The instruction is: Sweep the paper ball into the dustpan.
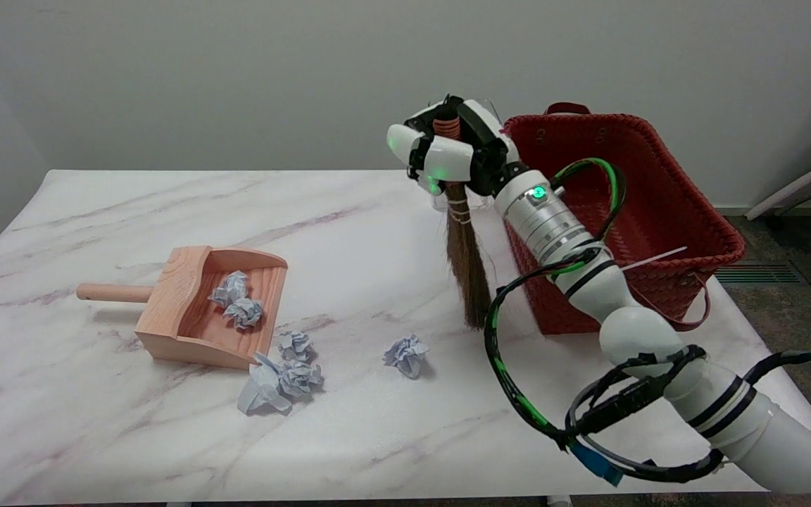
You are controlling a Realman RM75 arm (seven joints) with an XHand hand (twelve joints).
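Note:
My right hand point(451, 151) grips the handle of a small brown broom point(467, 267), which hangs bristles down with its tip just above the table beside the basket. A lone blue-grey paper ball point(406, 355) lies on the marble, left of and nearer than the bristles. The wooden dustpan point(187, 320) sits at the left with its mouth facing right; two paper balls point(236, 301) lie inside it. A cluster of three more paper balls point(282, 373) rests just outside the dustpan's front lip.
A red woven basket point(659, 232) stands at the table's right, just behind my forearm. The dustpan's handle point(111, 292) points left. The marble table point(377, 232) ends close to the basket on the right.

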